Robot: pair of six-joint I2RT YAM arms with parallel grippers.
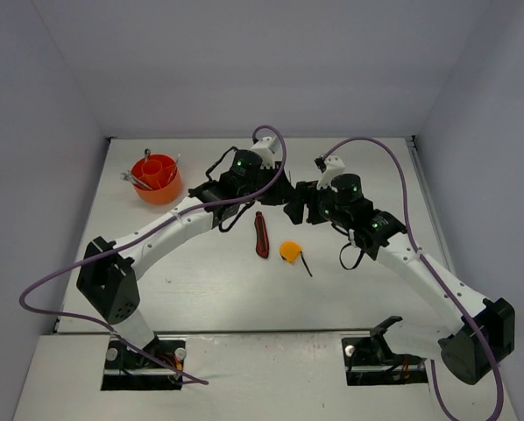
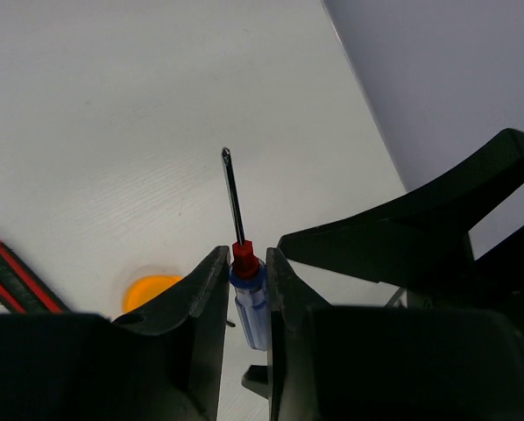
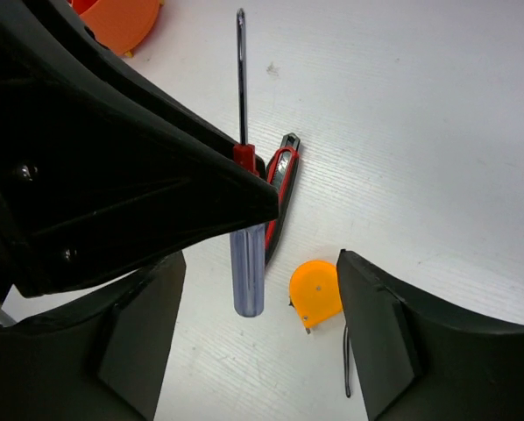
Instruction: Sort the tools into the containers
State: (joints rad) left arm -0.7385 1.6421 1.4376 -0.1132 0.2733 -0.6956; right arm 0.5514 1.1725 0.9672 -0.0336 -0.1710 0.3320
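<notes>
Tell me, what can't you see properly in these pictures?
- Top view: what's inside the tub is too small to tell.
- Left wrist view: the left gripper hides part of the tape measure; the edge cuts off the red-black tool.
- Right wrist view: the left gripper and the top edge hide most of the tub.

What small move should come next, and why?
Probably the right hand should back away: its fingers stand apart from the screwdriver, while the left hand is shut on its handle.
</notes>
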